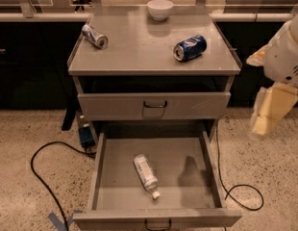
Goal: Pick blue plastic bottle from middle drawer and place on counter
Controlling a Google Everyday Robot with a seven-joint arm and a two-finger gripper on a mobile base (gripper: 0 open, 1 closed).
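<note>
Lying slantwise in the open wide grey metal middle drawer (120,191), the slim blue-labelled plastic bottle (145,172) rests untouched; the cream end effector (270,110) hangs well right of it, its opening impossible to tell.

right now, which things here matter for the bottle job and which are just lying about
For the job:
- bottle, lying in the open middle drawer
- counter
- gripper, hanging to the right of the cabinet

Just lying about:
- silver can, blue soda can and white bowl, all on the counter
- shut upper drawer
- cable on the floor
</note>
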